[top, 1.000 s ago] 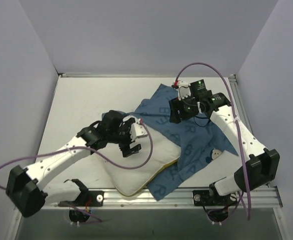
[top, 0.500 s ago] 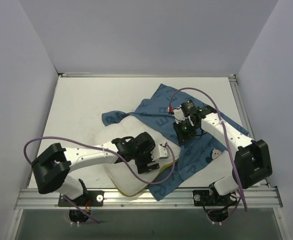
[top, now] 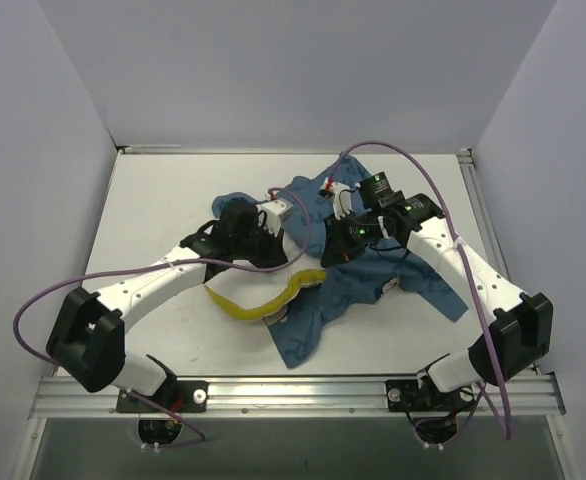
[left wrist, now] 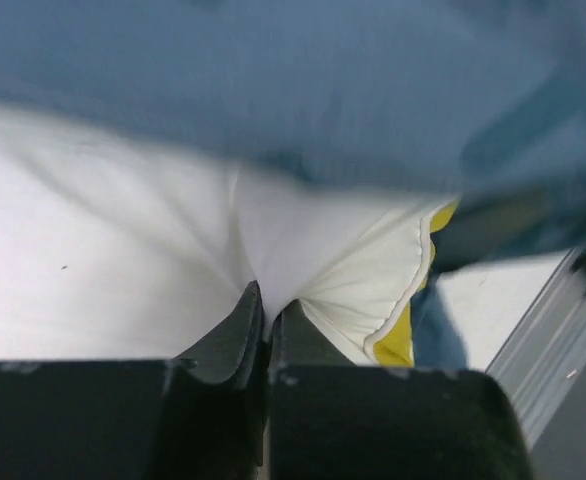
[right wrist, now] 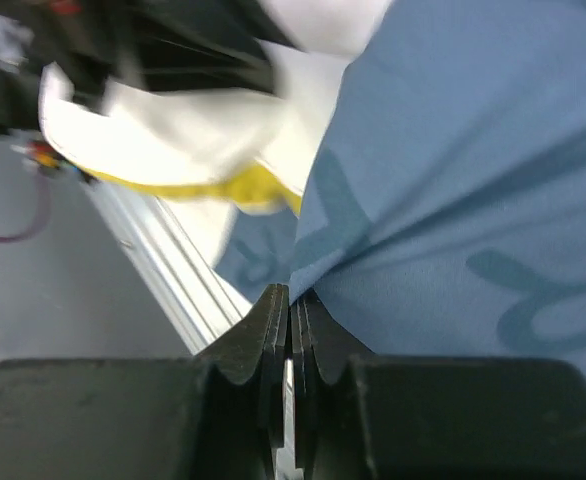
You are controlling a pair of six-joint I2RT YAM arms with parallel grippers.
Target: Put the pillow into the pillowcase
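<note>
Left gripper (left wrist: 269, 312): clamped on white pillow (left wrist: 123, 260) fabric
Right gripper (right wrist: 291, 305): clamped on pillowcase (right wrist: 473, 150) edge
Pillow: middle of counter (top: 143, 200), mostly uncovered, yellow band (top: 258, 305) showing near-left
Pillowcase: bunched, spread right of centre
Around: purple cable (top: 393, 144) arcing over right arm (top: 473, 275)

txt: none legible | pillowcase (right wrist: 473, 150) print: maybe letters, blurred

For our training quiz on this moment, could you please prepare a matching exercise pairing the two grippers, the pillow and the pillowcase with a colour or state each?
Things:
1. left gripper
2. right gripper
3. pillow
4. pillowcase

Colour or state:
A. blue with darker print
B. shut on white fabric
C. white with a yellow edge
D. shut on blue fabric

Pairs: 1-B, 2-D, 3-C, 4-A
</note>
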